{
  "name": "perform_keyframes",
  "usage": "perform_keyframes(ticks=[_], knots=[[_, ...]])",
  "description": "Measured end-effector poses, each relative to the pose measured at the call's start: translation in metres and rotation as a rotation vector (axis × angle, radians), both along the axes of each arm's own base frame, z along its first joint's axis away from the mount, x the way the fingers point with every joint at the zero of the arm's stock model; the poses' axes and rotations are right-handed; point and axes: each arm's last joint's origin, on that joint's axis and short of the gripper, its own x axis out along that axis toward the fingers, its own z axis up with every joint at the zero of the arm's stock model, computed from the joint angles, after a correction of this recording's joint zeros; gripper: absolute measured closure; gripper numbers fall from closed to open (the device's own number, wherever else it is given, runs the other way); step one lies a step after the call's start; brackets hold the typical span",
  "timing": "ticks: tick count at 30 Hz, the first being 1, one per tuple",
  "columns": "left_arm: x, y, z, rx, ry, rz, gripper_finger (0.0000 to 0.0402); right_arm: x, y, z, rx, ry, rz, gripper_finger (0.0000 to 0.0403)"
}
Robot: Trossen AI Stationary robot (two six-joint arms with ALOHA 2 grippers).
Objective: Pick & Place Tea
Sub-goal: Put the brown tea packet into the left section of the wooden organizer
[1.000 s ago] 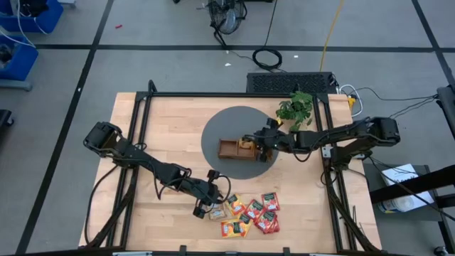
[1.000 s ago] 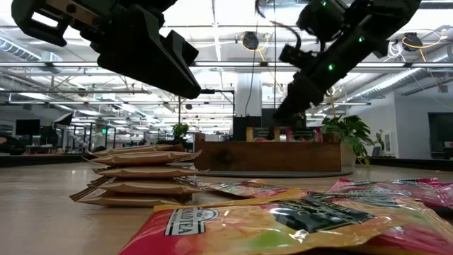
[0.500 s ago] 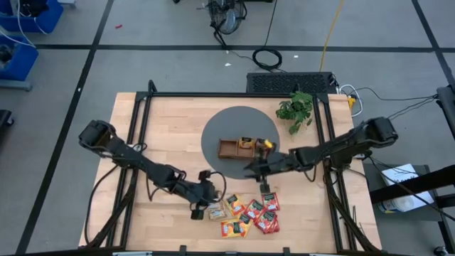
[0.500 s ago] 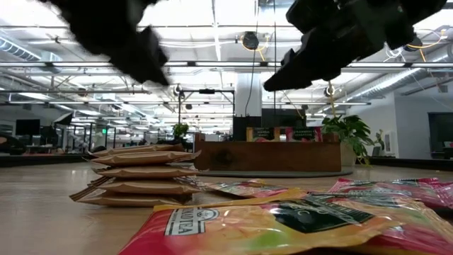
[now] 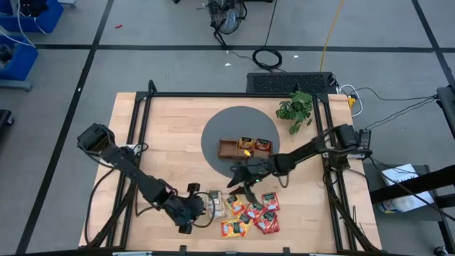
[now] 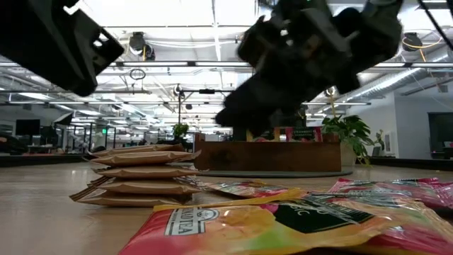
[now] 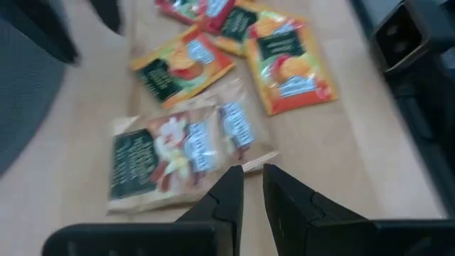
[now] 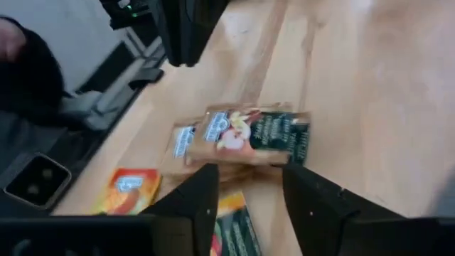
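A loose pile of small flat square tea sachets [image 5: 249, 212], red, orange-yellow and beige, lies near the front edge of the pale wooden worktop [image 5: 163, 135]. The left end effector [image 5: 190, 217] hangs just beside the beige sachets, fingers nearly closed and empty. The right end effector [image 5: 238, 178] hovers between the pile and the brown wooden three-compartment tray [image 5: 245, 148], fingers parted, empty.

Beige sachets [image 5: 212, 204] hemmed: left hand [image 5: 190, 213], right hand [image 5: 238, 178] flanking.

Sachet [image 7: 185, 146] print blurred; tray [image 6: 269, 156] contents partly hidden.
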Motion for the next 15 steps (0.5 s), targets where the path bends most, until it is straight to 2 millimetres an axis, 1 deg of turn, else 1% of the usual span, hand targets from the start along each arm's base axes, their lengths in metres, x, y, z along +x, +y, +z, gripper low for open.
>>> perform_keyframes(ticks=[4,7,11,15], knots=[[-0.007,0.000,-0.004,0.067,0.015,0.068,0.0339,0.012,-0.001,-0.010,0.105,0.069,0.026,0.0225],[-0.012,0.002,-0.008,0.092,0.018,0.149,0.0339,0.015,-0.002,-0.014,0.176,0.121,0.010,0.0213],[-0.018,0.006,-0.021,0.065,0.012,0.159,0.0339,0.015,-0.005,-0.015,0.218,0.150,-0.021,0.0209],[-0.020,0.011,-0.030,0.023,-0.013,0.164,0.0339,0.016,-0.005,-0.015,0.242,0.163,-0.038,0.0214]])
